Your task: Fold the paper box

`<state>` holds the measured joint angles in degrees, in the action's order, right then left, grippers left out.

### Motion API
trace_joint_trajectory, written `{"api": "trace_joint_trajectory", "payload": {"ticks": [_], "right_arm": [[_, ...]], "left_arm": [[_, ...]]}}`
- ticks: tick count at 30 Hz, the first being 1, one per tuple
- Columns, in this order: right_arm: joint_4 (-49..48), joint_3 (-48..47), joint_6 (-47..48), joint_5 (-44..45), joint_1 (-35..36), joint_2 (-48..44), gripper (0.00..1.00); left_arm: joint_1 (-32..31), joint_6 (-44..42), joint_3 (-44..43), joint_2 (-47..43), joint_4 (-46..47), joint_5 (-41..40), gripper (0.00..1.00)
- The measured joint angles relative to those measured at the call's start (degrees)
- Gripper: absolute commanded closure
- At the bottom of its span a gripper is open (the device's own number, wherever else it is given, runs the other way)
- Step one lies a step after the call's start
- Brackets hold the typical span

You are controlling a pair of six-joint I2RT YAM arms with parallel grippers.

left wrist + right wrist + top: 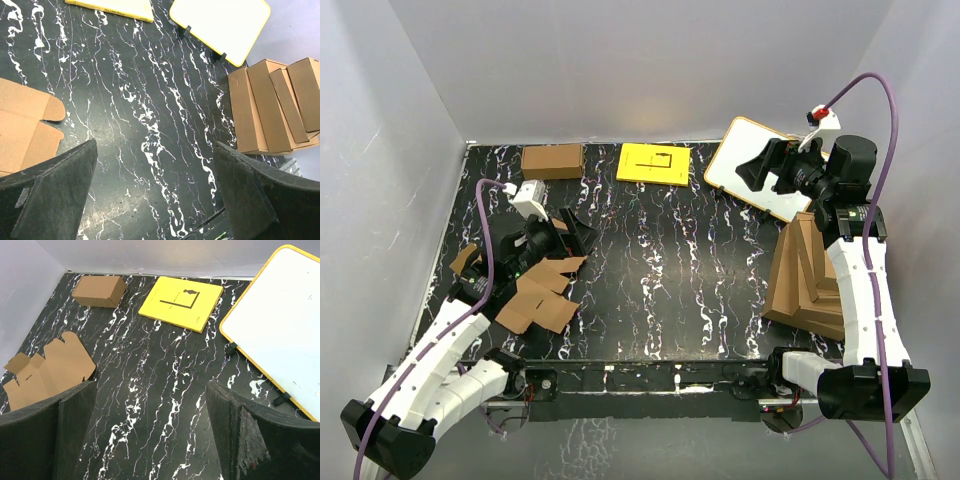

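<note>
The paper box (pixel 538 292) lies flat and unfolded on the black marbled table at the left, its flaps spread, partly under my left arm. In the left wrist view, the paper box (pixel 24 127) shows at the left edge, and the right wrist view has the paper box (pixel 50 367) at lower left. My left gripper (pixel 575 232) hovers just beyond the box's far edge, open and empty. From its own camera, the left gripper (pixel 155 190) has only table between the fingers. My right gripper (pixel 758 168) hangs high at the back right, open. Nothing sits in the right gripper (pixel 150 435).
A small folded brown carton (pixel 552 160) and a yellow book (pixel 655 163) lie at the back. A yellow-rimmed whiteboard (pixel 735 175) leans at the back right. A pile of larger cardboard boxes (pixel 810 275) stands at the right. Grey walls enclose the table.
</note>
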<state>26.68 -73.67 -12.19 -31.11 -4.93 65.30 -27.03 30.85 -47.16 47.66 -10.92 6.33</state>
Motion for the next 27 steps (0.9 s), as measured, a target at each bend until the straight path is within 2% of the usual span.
{"api": "trace_joint_trajectory", "payload": {"ticks": [12,17,21,27], "right_arm": [[0.0,0.0,0.9,-2.6,0.0,0.0,0.01],[-1.5,2.3,6.9,-11.6,0.1,-0.1,0.01],[-1.2,5.7,12.8,-18.2,2.8,0.0,0.01],[-2.1,12.2,18.6,-27.4,6.3,1.6,0.01]], "left_arm": [[-0.1,-0.4,0.2,0.0,0.6,0.1,0.03],[-0.1,-1.4,0.0,1.3,-0.9,-0.8,0.04],[-0.1,-2.9,-4.2,8.0,-7.6,-3.8,0.10],[-2.0,-5.4,-11.9,21.5,-16.3,-10.4,0.10]]}}
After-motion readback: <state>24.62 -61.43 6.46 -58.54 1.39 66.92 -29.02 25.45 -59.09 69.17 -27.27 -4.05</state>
